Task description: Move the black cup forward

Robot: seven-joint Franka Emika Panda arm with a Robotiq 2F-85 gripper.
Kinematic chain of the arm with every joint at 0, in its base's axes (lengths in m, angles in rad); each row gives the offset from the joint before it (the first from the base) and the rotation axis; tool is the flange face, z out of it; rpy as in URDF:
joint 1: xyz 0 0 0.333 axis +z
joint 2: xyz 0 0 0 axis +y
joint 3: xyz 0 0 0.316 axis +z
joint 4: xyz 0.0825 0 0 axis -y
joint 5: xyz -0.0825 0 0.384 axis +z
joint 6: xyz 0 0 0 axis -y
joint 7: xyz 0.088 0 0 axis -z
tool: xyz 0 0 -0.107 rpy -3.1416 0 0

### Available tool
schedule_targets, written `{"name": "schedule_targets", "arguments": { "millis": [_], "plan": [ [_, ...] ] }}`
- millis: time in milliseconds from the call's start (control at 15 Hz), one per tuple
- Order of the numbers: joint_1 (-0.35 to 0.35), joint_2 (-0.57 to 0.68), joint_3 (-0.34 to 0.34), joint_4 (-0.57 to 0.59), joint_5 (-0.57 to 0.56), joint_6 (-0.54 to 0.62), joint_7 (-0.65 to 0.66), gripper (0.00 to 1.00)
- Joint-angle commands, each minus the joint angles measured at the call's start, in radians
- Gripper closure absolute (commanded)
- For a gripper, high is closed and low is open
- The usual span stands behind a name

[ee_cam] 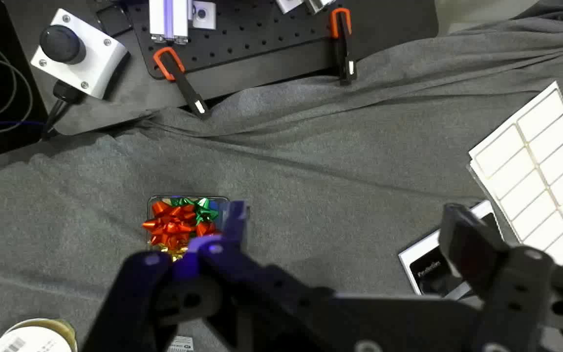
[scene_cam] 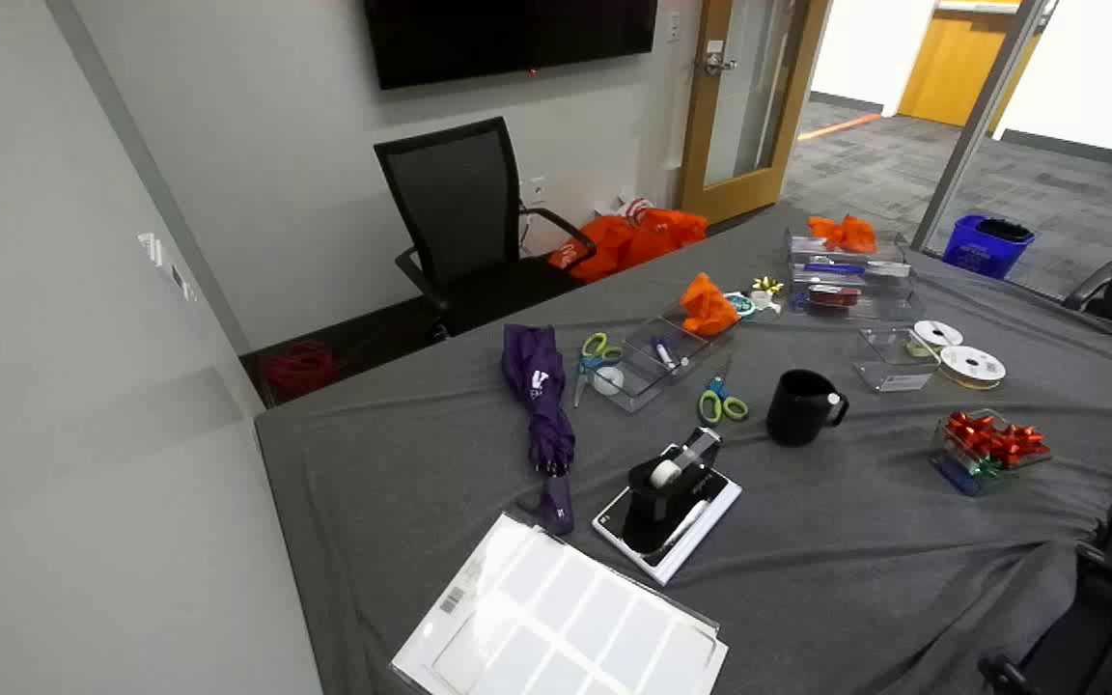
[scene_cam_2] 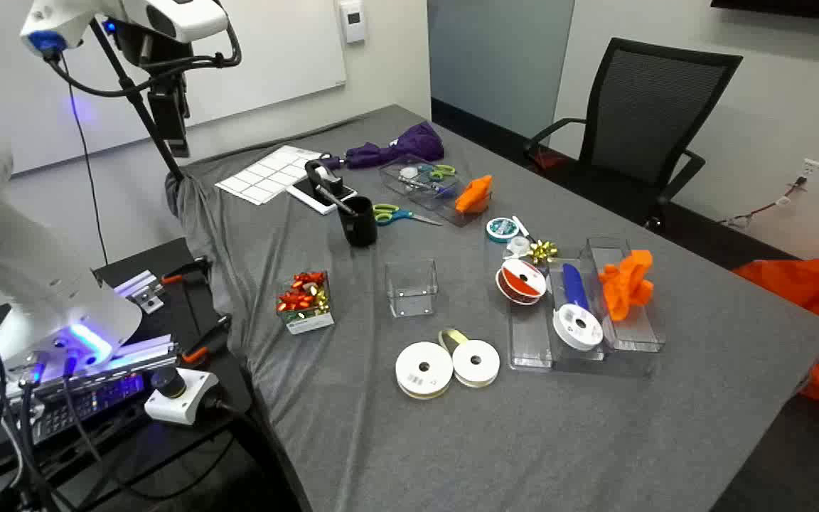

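The black cup (scene_cam: 793,410) stands upright on the grey cloth of the table, with its side handle showing in an exterior view. It also shows in an exterior view (scene_cam_2: 360,223), where a slim stick-like part overlaps its rim. My gripper (scene_cam_2: 176,139) hangs high above the near side of the table, well apart from the cup. In the wrist view the gripper (ee_cam: 345,210) has its fingers wide apart, with mostly bare cloth seen between them. The cup does not show in the wrist view; the gripper body covers the lower part of that picture.
A tape dispenser (scene_cam: 657,487) stands on a black-and-white box (scene_cam: 701,526) beside the cup. Green-handled scissors (scene_cam: 720,403), a tray of bows (scene_cam_2: 303,302), a small clear bin (scene_cam_2: 411,288), ribbon spools (scene_cam_2: 424,370), a purple umbrella (scene_cam: 542,405) and label sheets (scene_cam: 566,618) lie around.
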Motion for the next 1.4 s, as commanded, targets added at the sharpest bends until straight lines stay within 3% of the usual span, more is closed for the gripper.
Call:
{"name": "schedule_targets", "arguments": {
  "millis": [0,800,1333],
  "plan": [
    [-0.029,0.006,0.024,0.002,0.013,-0.002,-0.015,0.0],
    [-0.029,0.006,0.024,0.002,0.013,-0.002,-0.015,0.0],
    [-0.017,0.119,0.072,-0.02,0.186,0.231,0.127,0.0]
  ]
}}
